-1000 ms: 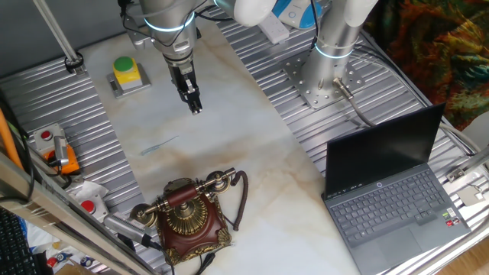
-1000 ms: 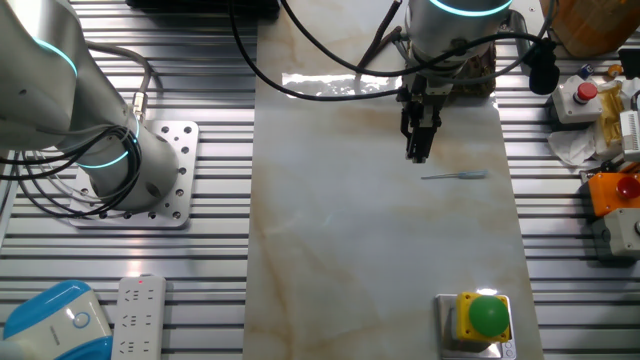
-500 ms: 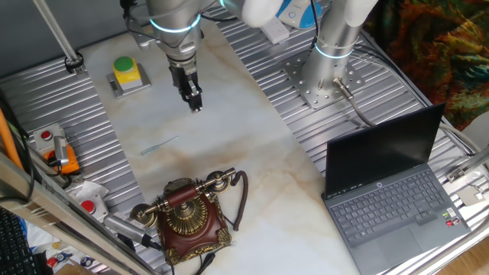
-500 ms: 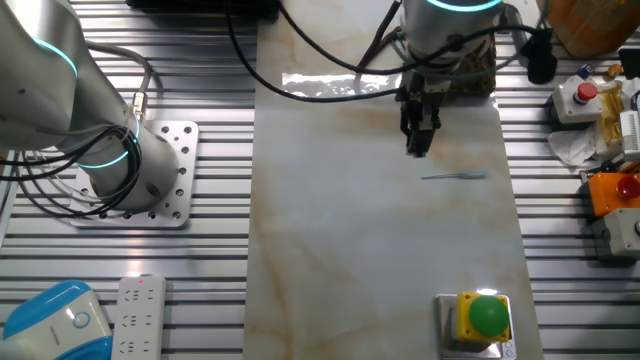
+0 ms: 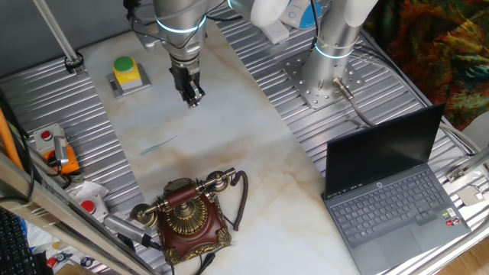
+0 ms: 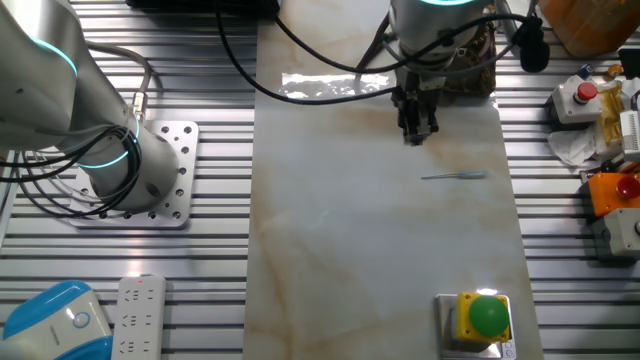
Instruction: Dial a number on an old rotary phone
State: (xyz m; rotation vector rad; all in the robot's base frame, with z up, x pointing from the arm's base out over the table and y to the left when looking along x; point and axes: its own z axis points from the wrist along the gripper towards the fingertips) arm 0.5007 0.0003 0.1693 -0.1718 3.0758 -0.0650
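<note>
phone point(image 5: 187, 215) sits well apart from gripper point(image 5: 192, 99), toward the near table edge; fingers look pressed together, empty.

old rotary phone point(image 6: 470, 72) mostly hidden behind the arm (other fixed view), gripper point(image 5: 192, 99) gap too small to judge

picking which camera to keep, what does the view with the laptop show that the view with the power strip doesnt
Only the laptop view shows the old rotary phone whole and the laptop. The other view shows more of the power strip and the blue device. Both show the gripper hanging above the marble slab, the green button on its yellow box and the thin tool.
</note>
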